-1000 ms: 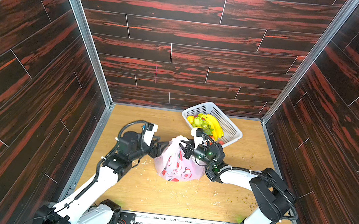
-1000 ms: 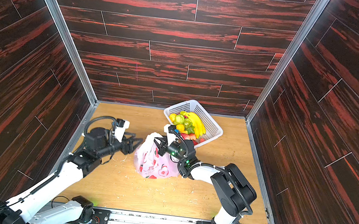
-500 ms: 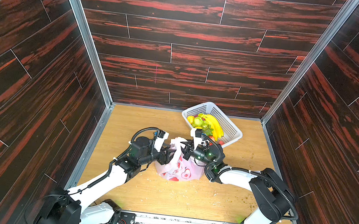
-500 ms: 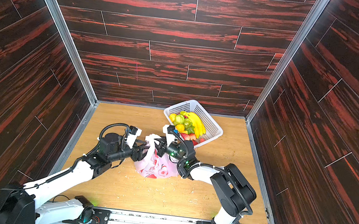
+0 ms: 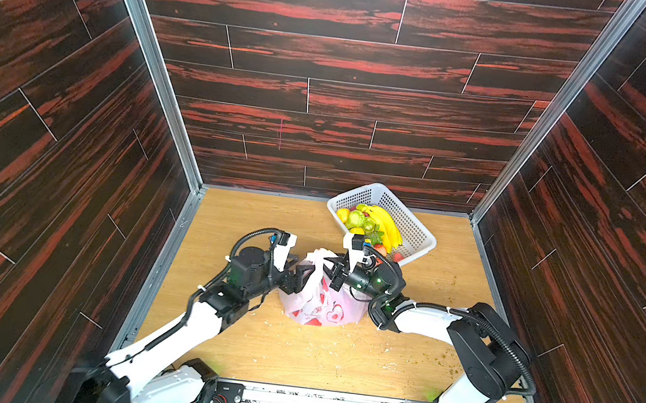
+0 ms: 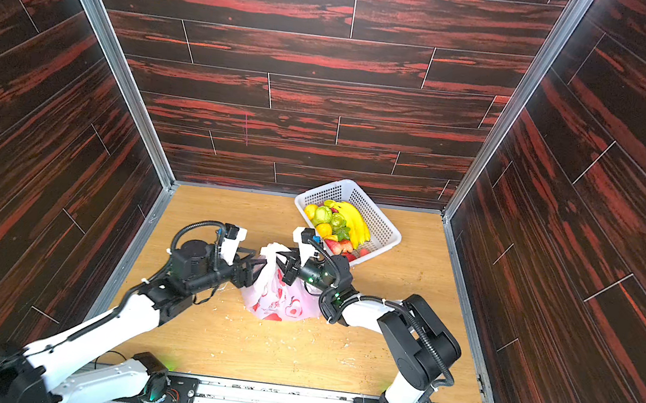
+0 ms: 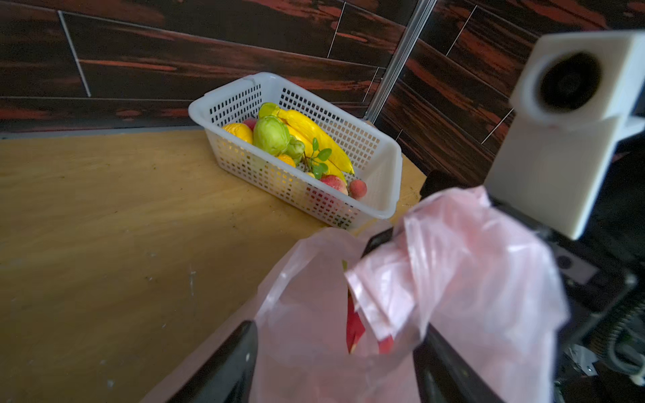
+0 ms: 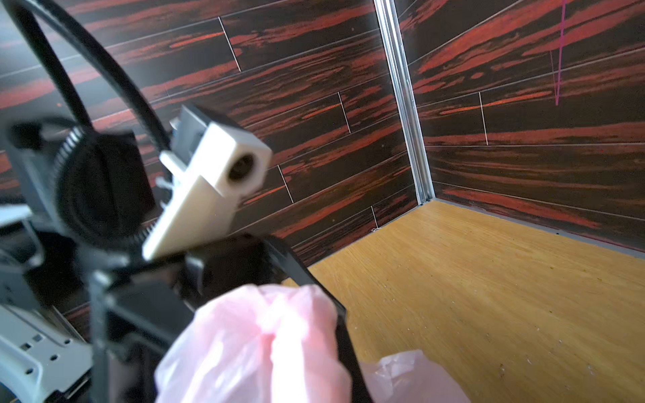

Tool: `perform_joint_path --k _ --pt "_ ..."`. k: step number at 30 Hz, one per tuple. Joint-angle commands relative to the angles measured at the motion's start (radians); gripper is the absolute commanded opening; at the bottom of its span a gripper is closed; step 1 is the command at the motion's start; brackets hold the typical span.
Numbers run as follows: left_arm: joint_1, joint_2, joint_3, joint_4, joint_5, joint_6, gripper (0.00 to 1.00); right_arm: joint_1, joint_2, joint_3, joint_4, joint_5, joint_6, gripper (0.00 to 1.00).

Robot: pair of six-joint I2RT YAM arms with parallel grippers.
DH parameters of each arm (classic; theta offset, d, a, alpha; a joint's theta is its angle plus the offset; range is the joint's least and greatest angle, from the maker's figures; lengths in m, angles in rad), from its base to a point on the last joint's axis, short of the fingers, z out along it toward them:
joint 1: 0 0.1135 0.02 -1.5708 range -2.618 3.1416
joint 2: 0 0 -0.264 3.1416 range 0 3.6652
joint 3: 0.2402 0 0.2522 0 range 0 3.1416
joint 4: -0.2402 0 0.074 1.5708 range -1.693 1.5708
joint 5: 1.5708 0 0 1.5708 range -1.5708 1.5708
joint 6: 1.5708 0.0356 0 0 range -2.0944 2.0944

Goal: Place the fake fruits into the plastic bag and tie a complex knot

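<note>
Over the last second the left gripper (image 5: pixel 303 277) has moved only slightly, staying beside the plastic bag's upper part, and its fingers (image 7: pixel 234 363) have spread wider on the way. In the left wrist view they now stand apart with pale-pink film lying between them, not yet pinched. The right gripper (image 5: pixel 331 272) has not shifted. Its fingers stay together, clamped on a bunched fold at the top of the bag and holding that side raised. The bag itself sits where it was, near the middle of the worktop (image 5: pixel 252 219), just in front of the white perforated basket (image 5: pixel 414 232), its heart-printed body bulging low. A red patch shows through the film in the left wrist view, but whether that is a fruit or a print cannot be told. Most of the fake fruits (image 5: pixel 368 225) are plainly still heaped in the basket, the bananas (image 5: pixel 387 225) among them, and no knot is visible in the straps. Judged from this, the left arm's approach looks like preparation to take the opposite edge or strap, so that the mouth can be held open between the two arms. The loading stage would then be early, with tying well ahead. The thin film is slack and could slip out from between the spread fingers if they close on too little of it.
</note>
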Motion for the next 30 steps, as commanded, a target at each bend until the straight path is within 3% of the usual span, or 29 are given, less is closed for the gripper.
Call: perform_joint_path --k 1,5,8,15,20,24,30 --pt "0.012 -0.045 0.048 -0.153 0.017 0.017 0.76 0.008 -0.014 -0.004 0.047 0.0 -0.01 0.0" --pt "0.032 -0.117 0.051 -0.215 0.017 0.018 0.78 0.008 -0.019 -0.009 0.042 0.0 -0.019 0.0" --pt "0.086 -0.156 0.08 -0.257 0.012 -0.048 0.78 0.006 -0.025 -0.013 0.04 -0.005 -0.03 0.0" --pt "0.142 -0.145 0.144 -0.23 -0.026 -0.428 0.78 0.005 -0.029 -0.016 0.049 -0.015 -0.038 0.0" --pt "0.146 -0.048 0.187 -0.189 0.139 -0.725 0.71 0.006 -0.031 -0.014 0.047 -0.018 -0.041 0.0" --pt "0.148 0.024 0.139 -0.017 0.265 -0.963 0.67 0.005 -0.034 -0.011 0.036 -0.017 -0.049 0.0" --pt "0.146 0.108 0.123 0.056 0.358 -1.059 0.59 0.006 -0.033 -0.011 0.034 -0.016 -0.05 0.0"
